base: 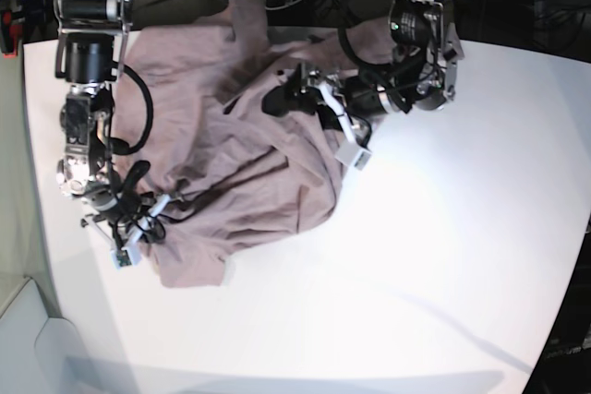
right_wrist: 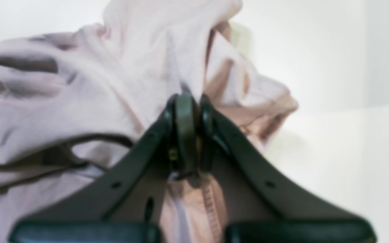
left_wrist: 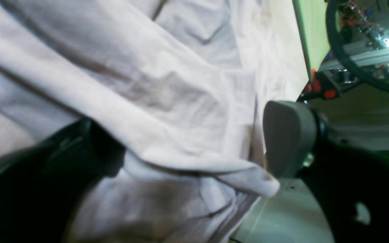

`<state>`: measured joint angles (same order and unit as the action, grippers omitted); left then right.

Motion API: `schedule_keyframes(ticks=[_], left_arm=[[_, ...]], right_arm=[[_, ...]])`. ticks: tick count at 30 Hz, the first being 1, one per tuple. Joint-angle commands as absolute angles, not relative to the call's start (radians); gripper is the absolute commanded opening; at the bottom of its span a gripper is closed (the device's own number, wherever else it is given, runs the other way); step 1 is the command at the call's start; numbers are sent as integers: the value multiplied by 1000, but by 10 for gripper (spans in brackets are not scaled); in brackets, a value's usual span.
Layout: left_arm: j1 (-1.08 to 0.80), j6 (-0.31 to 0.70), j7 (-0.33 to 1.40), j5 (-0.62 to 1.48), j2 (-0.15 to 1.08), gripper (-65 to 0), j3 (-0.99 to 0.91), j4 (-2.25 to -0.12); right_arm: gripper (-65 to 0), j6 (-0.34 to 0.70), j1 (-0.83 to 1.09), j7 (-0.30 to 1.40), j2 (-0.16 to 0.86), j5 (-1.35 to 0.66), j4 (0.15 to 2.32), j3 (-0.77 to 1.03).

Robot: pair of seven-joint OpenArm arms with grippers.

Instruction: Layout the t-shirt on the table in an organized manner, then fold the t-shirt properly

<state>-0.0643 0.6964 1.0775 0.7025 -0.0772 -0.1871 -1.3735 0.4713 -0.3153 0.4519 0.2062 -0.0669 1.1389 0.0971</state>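
Two grippers: left gripper (left_wrist: 187, 148) jaws wide around a fold; right gripper (right_wrist: 191, 135) clamped on cloth.
t-shirt (base: 231, 163): soft, light, limp; grasp hem corners.

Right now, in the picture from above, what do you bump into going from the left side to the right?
Right arm's black tool pinching cloth → crumpled mauve-brown cotton t-shirt → left arm's open black tool → bare smooth white tabletop.

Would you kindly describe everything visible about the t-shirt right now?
The t-shirt is a plain mauve-brown, soft, creased cotton-looking garment, lying crumpled and unfolded on the white table. The right gripper is shut on a fold near its lower edge. The left gripper, jaws open, straddles a bunched fold at its far side.
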Motion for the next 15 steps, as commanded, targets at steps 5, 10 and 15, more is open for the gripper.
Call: schedule_keyframes(ticks=[5, 10, 15], left_arm=[[-48, 698, 1059, 717, -77, -412, -188, -1386], [-36, 698, 1059, 707, -53, -585, -188, -1383], [-2, 698, 1069, 720, -7, -646, -237, -1392]], right_arm=[[-650, 473, -340, 427, 220, -79, 1155, 99], [-650, 473, -341, 426, 220, -79, 1155, 99], [-650, 473, -343, 426, 220, -79, 1156, 99]])
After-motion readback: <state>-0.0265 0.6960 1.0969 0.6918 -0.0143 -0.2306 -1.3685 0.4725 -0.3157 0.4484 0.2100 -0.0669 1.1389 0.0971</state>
